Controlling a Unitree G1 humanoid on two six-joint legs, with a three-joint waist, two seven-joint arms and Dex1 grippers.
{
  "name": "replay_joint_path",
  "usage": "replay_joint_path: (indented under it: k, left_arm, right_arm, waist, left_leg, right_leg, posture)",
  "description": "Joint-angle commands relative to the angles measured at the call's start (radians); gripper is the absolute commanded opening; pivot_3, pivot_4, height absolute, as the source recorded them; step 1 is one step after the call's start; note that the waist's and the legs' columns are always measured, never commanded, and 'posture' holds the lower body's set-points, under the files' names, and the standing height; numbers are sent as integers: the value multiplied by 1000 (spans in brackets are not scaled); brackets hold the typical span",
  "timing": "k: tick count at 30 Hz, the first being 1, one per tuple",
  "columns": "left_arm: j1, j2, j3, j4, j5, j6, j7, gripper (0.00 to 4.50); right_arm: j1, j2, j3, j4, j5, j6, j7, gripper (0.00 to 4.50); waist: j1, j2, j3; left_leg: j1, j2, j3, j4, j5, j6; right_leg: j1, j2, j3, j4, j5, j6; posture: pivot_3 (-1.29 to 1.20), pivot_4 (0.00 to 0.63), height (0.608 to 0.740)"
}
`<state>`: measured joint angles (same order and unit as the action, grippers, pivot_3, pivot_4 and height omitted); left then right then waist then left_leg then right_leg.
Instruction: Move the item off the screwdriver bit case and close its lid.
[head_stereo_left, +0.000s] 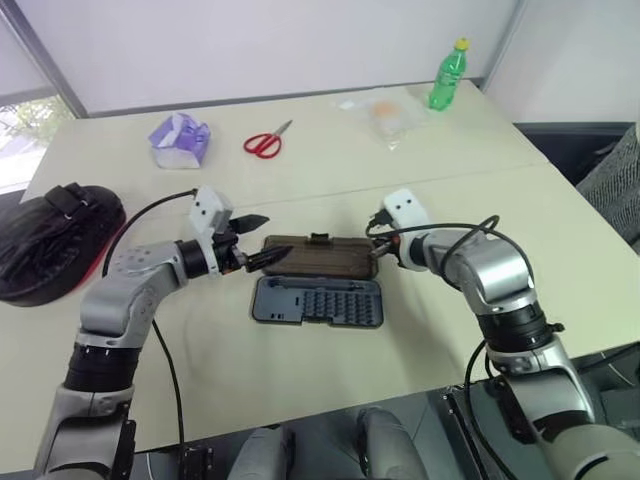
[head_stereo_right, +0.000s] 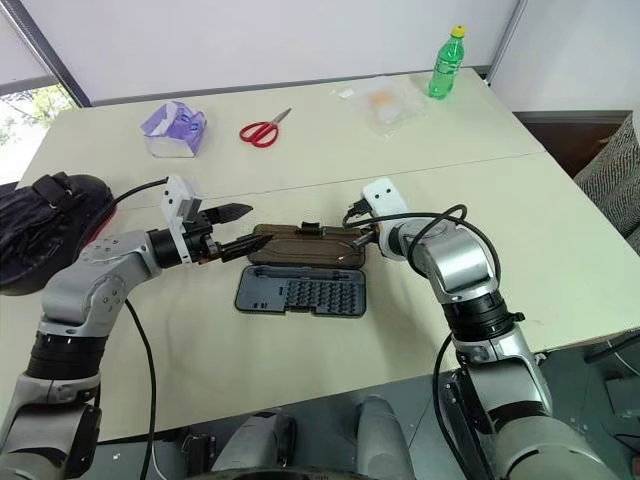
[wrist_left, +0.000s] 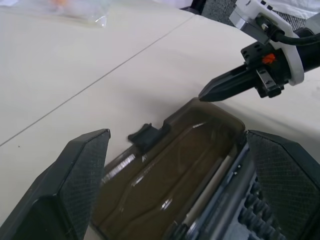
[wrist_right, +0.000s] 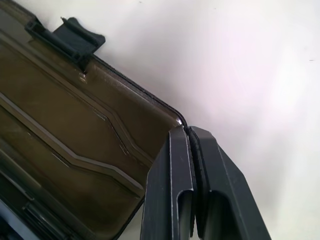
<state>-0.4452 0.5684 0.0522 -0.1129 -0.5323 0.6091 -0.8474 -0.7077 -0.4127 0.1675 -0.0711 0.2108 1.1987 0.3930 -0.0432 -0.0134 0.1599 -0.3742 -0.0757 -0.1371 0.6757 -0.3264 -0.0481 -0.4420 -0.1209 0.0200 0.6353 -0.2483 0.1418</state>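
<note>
The mitt (head_stereo_left: 50, 240) already lies off at the desk's (head_stereo_left: 560, 250) left edge, while the bit case (head_stereo_left: 318, 300) lies open, its lid (head_stereo_left: 320, 256) flat between the wide left pincer (head_stereo_left: 258, 240) and the pinched-together right pincer (head_stereo_left: 376, 250) touching its corner, closing not yet done.

Beige table (head_stereo_left: 560, 260) with case (head_stereo_left: 318, 299), mitt (head_stereo_left: 50, 243), scissors (head_stereo_left: 266, 141)

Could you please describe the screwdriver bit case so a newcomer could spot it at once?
On the cream table, midway between the two black grippers, lies an opened flat rectangular plastic case. Its dark grey tray holds rows of bits, hinged to a translucent smoky-brown lid.
</note>
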Motion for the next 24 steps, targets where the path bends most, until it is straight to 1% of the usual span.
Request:
replay_joint_path:
  k: [1, 3, 6, 10, 15, 19, 24]
  left_arm:
    - [-5, 10, 21, -34, -10, 0, 2, 4500]
    - [-7, 10, 18, -32, -9, -1, 3, 4500]
    - [-8, 7, 14, -29, -6, -5, 4, 4500]
    - [-6, 0, 9, -32, -6, -5, 7, 4500]
    - [-6, -6, 3, -32, -6, -5, 6, 4500]
    - [-8, -8, 0, -29, -4, -7, 3, 4500]
    - [-7, -13, -2, -25, 1, -14, 4, 4500]
  right_arm:
    - [-16, 19, -18, -11, 4, 35, -14, 581]
    - [-31, 39, -40, 3, 6, 87, -34, 1276]
    - [-62, 70, -76, 12, 16, 150, -50, 1276]
    - [-72, 67, -77, 4, 9, 152, -58, 1276]
    - [-98, 72, -100, -1, 13, 241, -83, 1276]
    - [-127, 68, -77, -7, 7, 339, -105, 1276]
    - [-139, 71, -49, -6, 7, 379, -117, 1276]
  waist:
    - [0, 0, 0]
    - [1, 0, 0]
    - [0, 0, 0]
    - [2, 0, 0]
    - [1, 0, 0]
    - [1, 0, 0]
    - [2, 0, 0]
  left_leg:
    - [0, 0, 0, 0, 0, 0]
    - [0, 0, 0, 0, 0, 0]
    - [0, 0, 0, 0, 0, 0]
    - [0, 0, 0, 0, 0, 0]
    - [0, 0, 0, 0, 0, 0]
    - [0, 0, 0, 0, 0, 0]
    - [0, 0, 0, 0, 0, 0]
  right_leg:
    - [0, 0, 0, 0, 0, 0]
    - [0, 0, 0, 0, 0, 0]
    - [0, 0, 0, 0, 0, 0]
    - [0, 0, 0, 0, 0, 0]
    - [0, 0, 0, 0, 0, 0]
    - [0, 0, 0, 0, 0, 0]
    - [0, 0, 0, 0, 0, 0]
  posture:
    - [0, 150, 740]
    - [0, 150, 740]
    - [0, 150, 740]
    - [0, 150, 740]
    - [0, 150, 740]
    - [0, 150, 740]
    - [0, 150, 740]
